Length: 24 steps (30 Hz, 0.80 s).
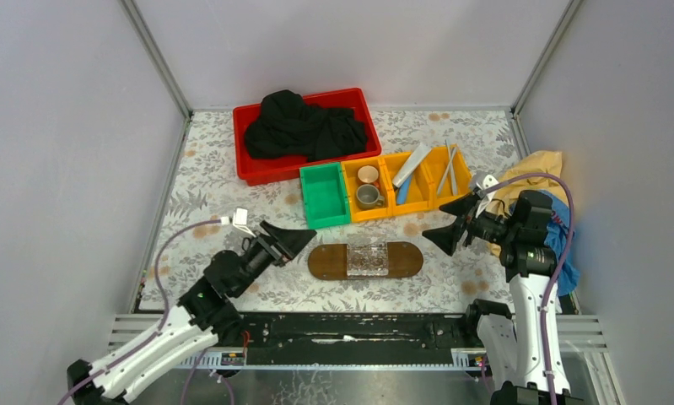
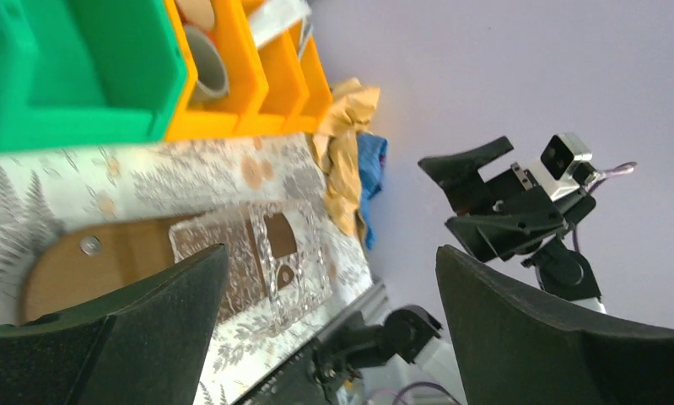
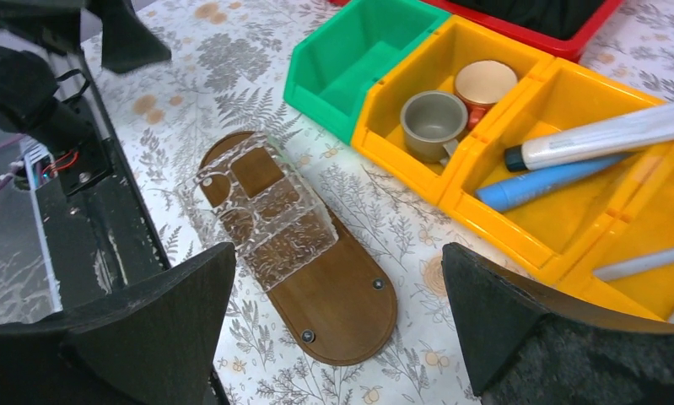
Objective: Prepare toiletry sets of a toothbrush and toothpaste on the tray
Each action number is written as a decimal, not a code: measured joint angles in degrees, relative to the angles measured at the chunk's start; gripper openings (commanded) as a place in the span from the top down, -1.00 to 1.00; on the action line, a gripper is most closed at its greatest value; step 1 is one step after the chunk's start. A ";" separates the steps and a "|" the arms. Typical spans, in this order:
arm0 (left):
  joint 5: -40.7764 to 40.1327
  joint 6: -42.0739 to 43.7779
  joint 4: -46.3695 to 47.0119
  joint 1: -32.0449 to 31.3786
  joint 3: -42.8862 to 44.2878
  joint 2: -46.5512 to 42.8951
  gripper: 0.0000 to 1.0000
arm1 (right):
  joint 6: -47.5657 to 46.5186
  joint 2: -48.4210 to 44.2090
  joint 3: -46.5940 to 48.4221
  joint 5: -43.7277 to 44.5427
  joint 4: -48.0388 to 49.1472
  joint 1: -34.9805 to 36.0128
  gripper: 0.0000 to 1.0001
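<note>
Top view: my left gripper [image 1: 289, 240] and right gripper [image 1: 441, 234] hang with jaws spread, empty, on either side of the tray [image 1: 325, 263] on the desk.
Left wrist: a clear ribbed holder [image 2: 257, 253] sits on the tray; a toothbrush is in sight in the far yellow bin.
Right wrist: 2 toothpaste tubes [image 3: 599, 139] lie together in 1 yellow bin [image 3: 519, 229]; a toothbrush [image 3: 645, 260] lies in the next bin.
Handling: likely light and slippery; I'd pinch the toothbrush mid-shaft and the soft tubes across their flat width.

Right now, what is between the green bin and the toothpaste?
A yellow bin holding two cups sits between the green bin and the toothpaste. The top view shows it plainly.
</note>
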 measured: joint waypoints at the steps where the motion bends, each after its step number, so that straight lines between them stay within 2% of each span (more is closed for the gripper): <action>1: -1.40 2.84 -5.38 0.00 2.49 -2.58 -1.00 | -0.22 -0.22 -0.50 -0.94 0.24 0.00 -0.99; 4: -3.82 11.56 -17.20 0.00 11.96 -3.17 -1.00 | -0.66 0.55 -1.22 -4.04 1.11 0.00 -0.96; 8: -4.59 22.71 -26.36 0.02 26.08 6.88 -1.00 | -3.06 7.82 4.07 -4.35 -1.46 2.34 -0.87; 15: -3.82 40.44 -35.71 1.14 45.68 28.20 -1.00 | -9.94 28.24 30.88 13.90 -10.64 23.85 -0.70; 18: 0.59 45.55 -36.35 7.10 50.16 32.96 -0.93 | -11.80 34.42 37.42 20.06 -13.53 28.59 -0.56; 23: 14.82 47.76 -31.89 27.45 49.27 37.00 -0.85 | -13.73 46.16 46.38 27.69 -17.38 32.81 -0.38; 24: 16.44 47.93 -30.69 29.88 47.98 37.42 -0.85 | -13.99 48.09 47.32 28.85 -17.99 33.42 -0.37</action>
